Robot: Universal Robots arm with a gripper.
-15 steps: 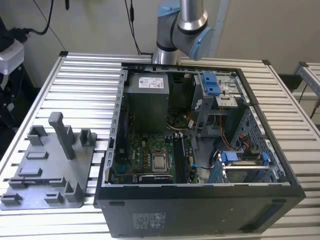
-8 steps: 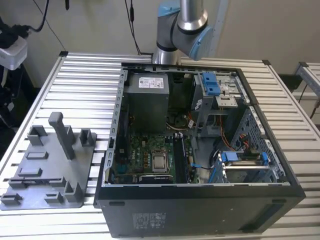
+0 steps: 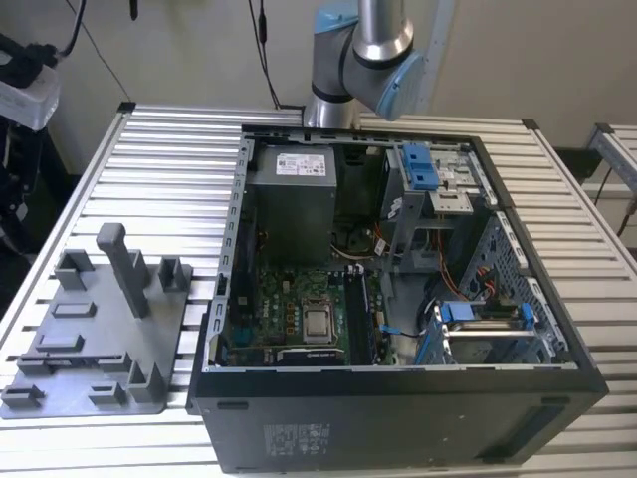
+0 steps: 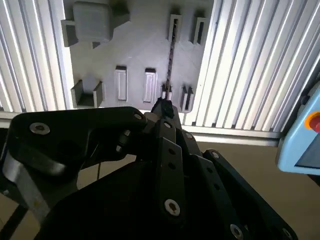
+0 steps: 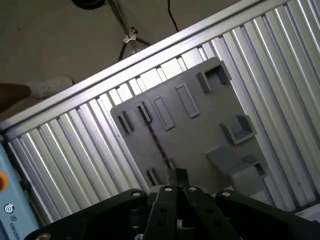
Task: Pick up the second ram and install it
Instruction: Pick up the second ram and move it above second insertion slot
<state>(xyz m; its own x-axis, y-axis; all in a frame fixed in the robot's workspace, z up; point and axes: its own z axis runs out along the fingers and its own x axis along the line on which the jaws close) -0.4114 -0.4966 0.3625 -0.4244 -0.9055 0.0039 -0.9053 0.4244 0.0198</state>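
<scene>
Both wrist views: the gripper [image 5: 177,175] is being held well above the grey fixture tray [image 5: 200,130], which is lying on the ribbed metal table [image 5: 65,160]. Its fingers are being kept drawn together with little or no gap, and nothing is being gripped between them. The second ram [image 5: 156,140] is being seen edge-on as a thin dark strip. It is standing on its long edge in the tray, spanning from one slotted holder to another. In the second wrist view the same strip [image 4: 170,60] is being seen running away from the fingertips of the gripper [image 4: 164,106] across the tray [image 4: 135,45]; its near end is being overlapped in the picture by the fingertips.

Exterior view: the tray [image 3: 100,339] is being shown at the exterior view's left, beside the open computer case [image 3: 398,418]. Inside the case, the green motherboard [image 3: 289,309] is being exposed. The arm [image 3: 363,60] is being seen rising behind the case.
</scene>
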